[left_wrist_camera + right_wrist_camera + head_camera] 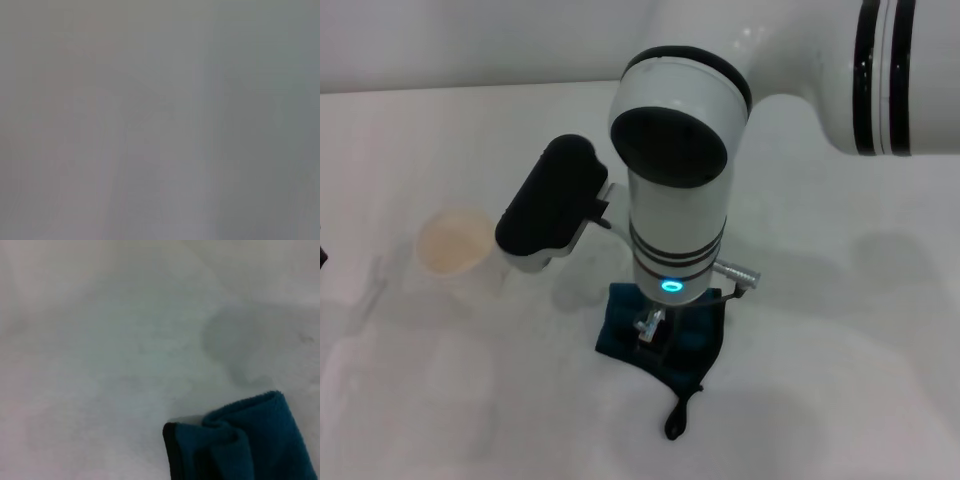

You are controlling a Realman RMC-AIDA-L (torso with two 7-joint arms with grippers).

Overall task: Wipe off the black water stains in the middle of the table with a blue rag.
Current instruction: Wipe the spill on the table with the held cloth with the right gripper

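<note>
White tabletop (840, 330) carries the blue rag (690, 335) under the right gripper (652, 328), pressed down for wiping; fingers' state unclear, stains hidden.

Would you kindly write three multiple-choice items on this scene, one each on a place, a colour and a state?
1. Where is the blue rag?
A. under the right arm's wrist, on the table
B. inside the paper cup
C. hanging off the table's edge

2. What colour is the rag's loop?
A. white
B. black
C. red

3. How does the rag lie?
A. spread flat
B. bunched in folds
C. rolled tight

Answers: 1 A, the head view shows the rag beneath the right gripper; 2 B, the loop is black; 3 B, the right wrist view shows folds.
</note>
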